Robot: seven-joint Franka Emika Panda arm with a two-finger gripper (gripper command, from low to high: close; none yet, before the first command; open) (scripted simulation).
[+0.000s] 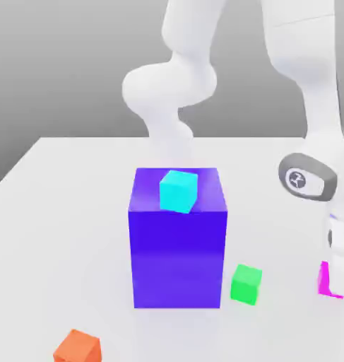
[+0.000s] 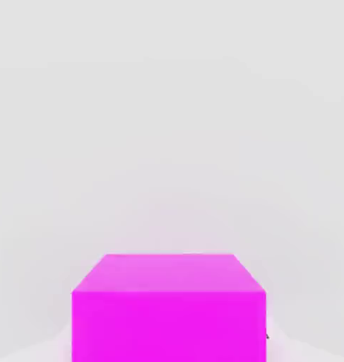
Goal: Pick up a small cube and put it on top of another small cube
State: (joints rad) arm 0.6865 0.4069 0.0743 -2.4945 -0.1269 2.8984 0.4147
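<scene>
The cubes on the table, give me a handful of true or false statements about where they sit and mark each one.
1. The cyan cube sits on top of the big blue block. True.
2. The green cube is stacked on the orange cube. False: they lie apart on the table, green beside the blue block.
3. The pink cube is at the exterior view's right edge, under the arm's hand. True.
4. The orange cube sits on the blue block. False: it is on the table, near the front.
</scene>
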